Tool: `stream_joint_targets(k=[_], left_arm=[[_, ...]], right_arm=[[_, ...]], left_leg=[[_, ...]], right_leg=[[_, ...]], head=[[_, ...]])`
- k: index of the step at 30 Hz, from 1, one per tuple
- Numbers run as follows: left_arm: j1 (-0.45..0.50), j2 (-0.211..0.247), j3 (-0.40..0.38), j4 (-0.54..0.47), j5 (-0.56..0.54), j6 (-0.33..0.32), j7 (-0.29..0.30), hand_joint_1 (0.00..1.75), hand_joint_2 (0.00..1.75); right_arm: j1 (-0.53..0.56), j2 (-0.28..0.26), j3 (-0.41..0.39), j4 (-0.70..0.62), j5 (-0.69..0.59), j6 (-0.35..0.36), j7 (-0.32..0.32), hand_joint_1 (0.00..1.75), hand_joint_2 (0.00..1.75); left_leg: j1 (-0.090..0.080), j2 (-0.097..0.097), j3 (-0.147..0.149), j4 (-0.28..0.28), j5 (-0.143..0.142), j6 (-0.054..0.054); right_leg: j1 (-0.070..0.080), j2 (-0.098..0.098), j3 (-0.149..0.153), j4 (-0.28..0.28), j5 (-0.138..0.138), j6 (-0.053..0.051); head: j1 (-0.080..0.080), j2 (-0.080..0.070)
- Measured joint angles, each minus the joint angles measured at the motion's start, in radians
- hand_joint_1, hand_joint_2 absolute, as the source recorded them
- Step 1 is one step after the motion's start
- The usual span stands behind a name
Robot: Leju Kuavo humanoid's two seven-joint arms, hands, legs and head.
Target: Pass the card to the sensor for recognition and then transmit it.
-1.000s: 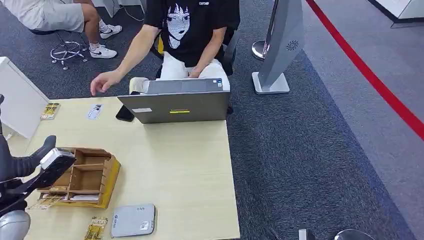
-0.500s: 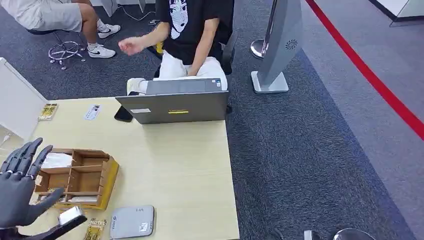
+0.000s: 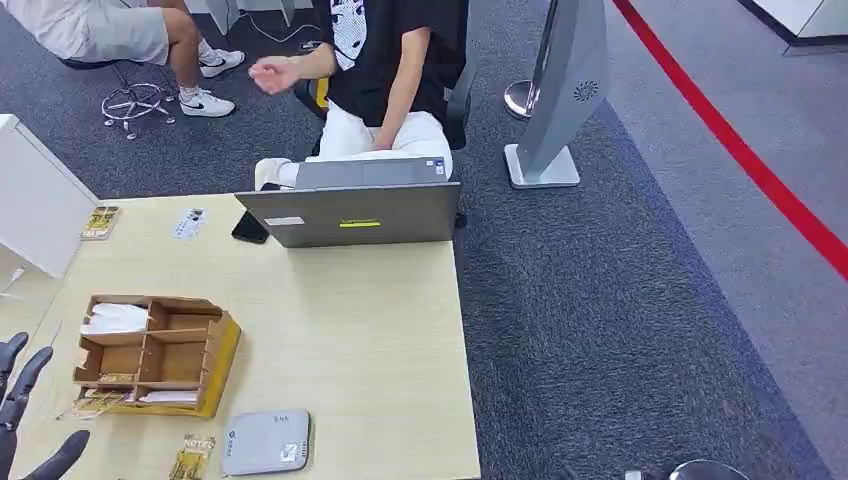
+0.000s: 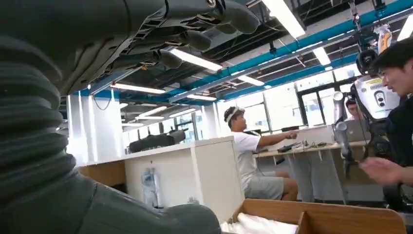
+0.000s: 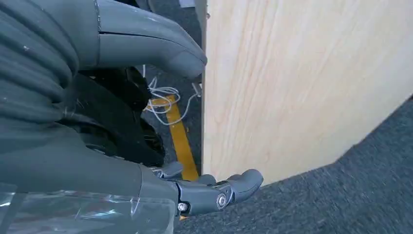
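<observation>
Lying flat, yellow-printed card (image 3: 193,456) is just beside grey sensor (image 3: 266,441).

Grey sensor (image 3: 266,442) flat at near table edge; card (image 3: 192,456) just beside it

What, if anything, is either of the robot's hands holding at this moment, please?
Nothing is held: the left hand has its fingers spread with nothing in them, and the right hand hangs beside the table edge, holding nothing.

Far edge: laptop (image 3: 352,212) stands along it, phone (image 3: 248,228) beside.
Left edge: wooden organizer (image 3: 155,355) near it.
Near edge: grey sensor pad (image 3: 266,441), card (image 3: 192,457) alongside.
Middle to right edge: bare table (image 3: 370,340), open passage.
</observation>
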Motion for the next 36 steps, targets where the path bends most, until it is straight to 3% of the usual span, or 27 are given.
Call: stream_joint_targets(k=[14,24,36], left_arm=[[0.003,-0.024,0.008,0.004,0.004,0.004,0.013,0.0,1.75],[-0.083,-0.076,0.072,0.163,0.106,-0.028,-0.029,0.0,1.75],[-0.114,-0.132,0.116,0.219,0.099,-0.052,-0.051,0.0,1.75]], right_arm=[[-0.013,0.052,-0.097,-0.015,0.078,0.062,0.024,0.0,1.75],[-0.03,0.061,-0.16,-0.018,0.138,0.11,0.043,0.0,1.75],[-0.037,0.061,-0.176,-0.018,0.143,0.11,0.05,0.0,1.75]], left_leg=[[0.0,0.0,0.0,0.0,0.0,0.0],[0.0,-0.001,0.001,0.0,0.0,0.0],[0.0,-0.001,0.001,0.0,0.0,0.0]], right_leg=[[0.0,0.0,0.0,0.0,0.0,0.0],[0.0,-0.001,0.001,0.0,0.0,0.0],[0.0,-0.001,0.001,0.0,0.0,0.0]], head=[[0.001,0.0],[0.0,0.0],[0.0,0.0]])
